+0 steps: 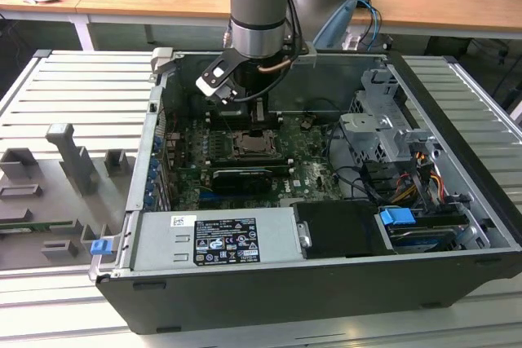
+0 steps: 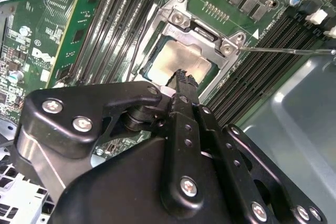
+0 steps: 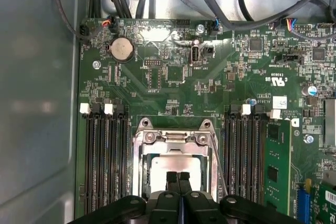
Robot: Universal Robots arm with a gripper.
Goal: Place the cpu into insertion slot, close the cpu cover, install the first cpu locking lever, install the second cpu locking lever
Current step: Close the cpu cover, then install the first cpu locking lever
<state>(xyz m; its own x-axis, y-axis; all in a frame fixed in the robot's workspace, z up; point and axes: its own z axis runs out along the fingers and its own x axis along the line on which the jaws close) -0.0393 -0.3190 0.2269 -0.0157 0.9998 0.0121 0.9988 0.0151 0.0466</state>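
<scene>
A ribbed grey table (image 1: 81, 95) carries an open computer case (image 1: 245, 299). Over its motherboard (image 3: 173, 85) hangs the gripper (image 3: 178, 178), fingers (image 3: 171, 182) pressed together, gripping nothing. Just beneath their tips the cpu cover (image 3: 173, 139) lies flat, framing the cpu (image 3: 157, 167).

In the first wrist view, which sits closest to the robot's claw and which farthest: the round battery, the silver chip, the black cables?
1. The cpu, directly below the gripper.
2. The round battery, across the green board.
3. The black cables, past the board's far edge.
</scene>
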